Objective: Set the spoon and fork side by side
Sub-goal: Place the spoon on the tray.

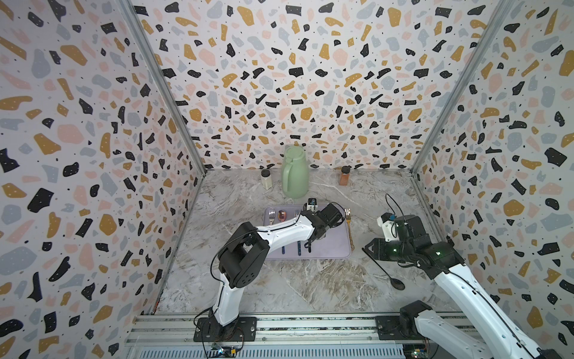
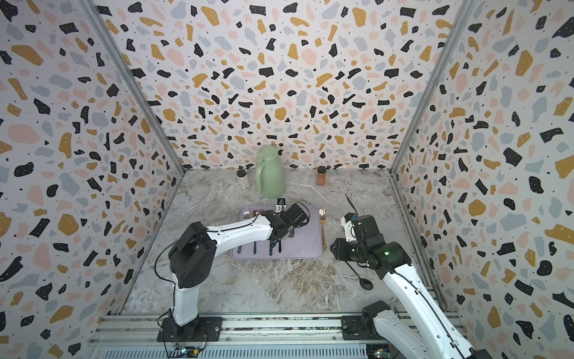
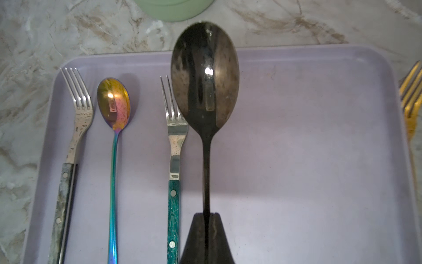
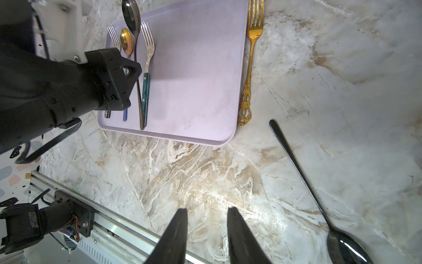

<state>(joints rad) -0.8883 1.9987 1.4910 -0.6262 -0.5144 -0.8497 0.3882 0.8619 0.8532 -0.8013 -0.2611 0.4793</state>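
Closest to the left wrist camera, the left gripper (image 3: 206, 217) has its jaws shut on the thin handle of a dark spoon (image 3: 204, 68), held over the purple tray (image 3: 296, 160), just beside the green-handled fork (image 3: 174, 141) and parallel to it. The right gripper (image 4: 206, 212) hangs above the marble table (image 4: 205, 171) with jaws partly apart and nothing between them; a gold fork (image 4: 250, 57) and a black spoon (image 4: 301, 173) lie on the table nearby.
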